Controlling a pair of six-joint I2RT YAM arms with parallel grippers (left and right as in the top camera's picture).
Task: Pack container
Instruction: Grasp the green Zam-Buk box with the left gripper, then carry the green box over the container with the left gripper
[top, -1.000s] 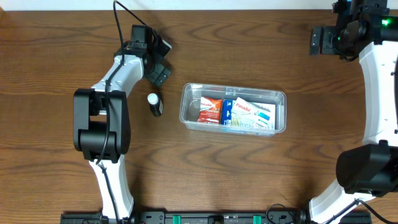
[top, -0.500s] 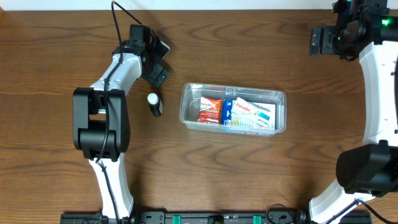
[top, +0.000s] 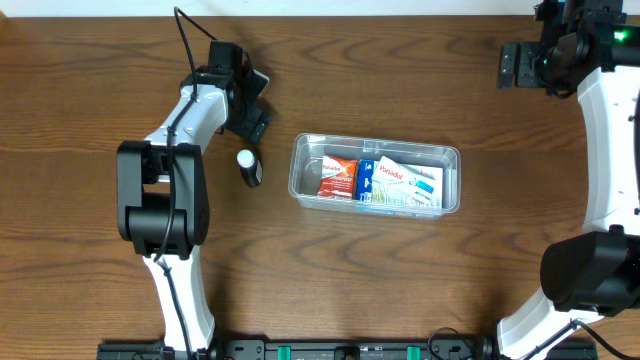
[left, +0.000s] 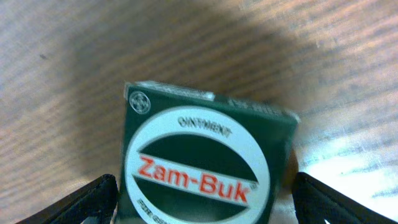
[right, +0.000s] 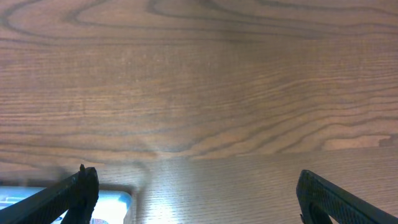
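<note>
The clear container (top: 450, 153) lies right of the table's centre. It holds a red-orange box (top: 338, 177) and a blue-white Panadol box (top: 400, 183). My left gripper (top: 252, 103) is at the back left, open. In the left wrist view its fingers (left: 202, 202) straddle a dark green Zam-Buk ointment box (left: 205, 155) that lies on the wood, with a gap at the right finger. The arm hides that box from overhead. My right gripper (top: 512, 66) is open and empty at the far back right, over bare wood (right: 196, 199).
A small dark bottle with a white cap (top: 248, 167) stands upright between the left gripper and the container. A pale blue patch (right: 109, 205) shows at the bottom left of the right wrist view. Both arm bases stand at the front edge.
My left gripper has shifted slightly toward the front at the back left. The right arm, the bottle and the container have not moved.
</note>
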